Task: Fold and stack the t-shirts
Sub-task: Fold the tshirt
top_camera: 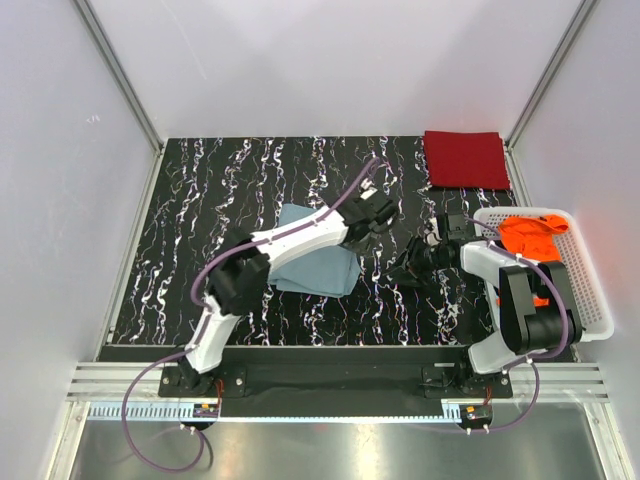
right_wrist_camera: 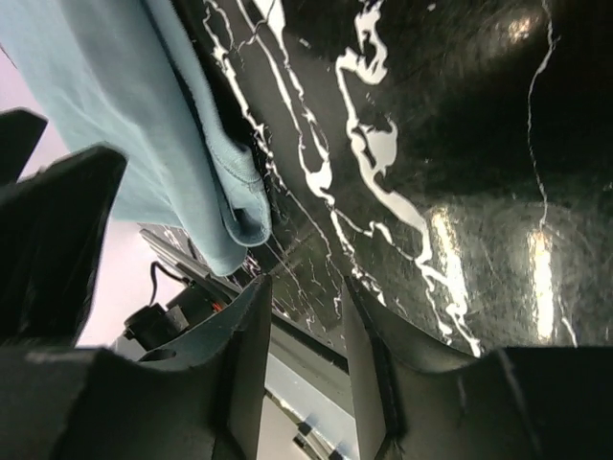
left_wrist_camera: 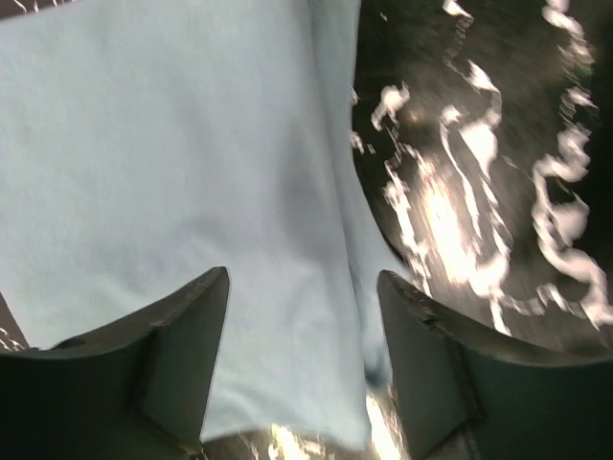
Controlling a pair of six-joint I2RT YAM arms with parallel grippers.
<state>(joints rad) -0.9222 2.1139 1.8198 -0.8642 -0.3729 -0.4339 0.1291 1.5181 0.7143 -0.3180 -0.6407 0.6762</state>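
Grey-blue t-shirt (top_camera: 318,266) lies folded on the bench (top_camera: 200,200) under the left fingers (left_wrist_camera: 192,335), wide apart, holding nothing. Right fingers (right_wrist_camera: 239,355), a little apart beside it, are empty too. Grabbing only the top layer could pull the fold undone.

Overhead view is reading bright, even and sharp; white walls are glowing softly, with only faint shadow pooling under the arms. Glossy black tabletop (top_camera: 200,200) is kicking back glare. Left wrist view is blurring: white veins are smearing toward the right edge, and the grey-blue t-shirt (left_wrist_camera: 172,172) is washing out pale. Right wrist view is catching bright reflected streaks at right; fingers (right_wrist_camera: 235,374) are showing dark and soft-focus.
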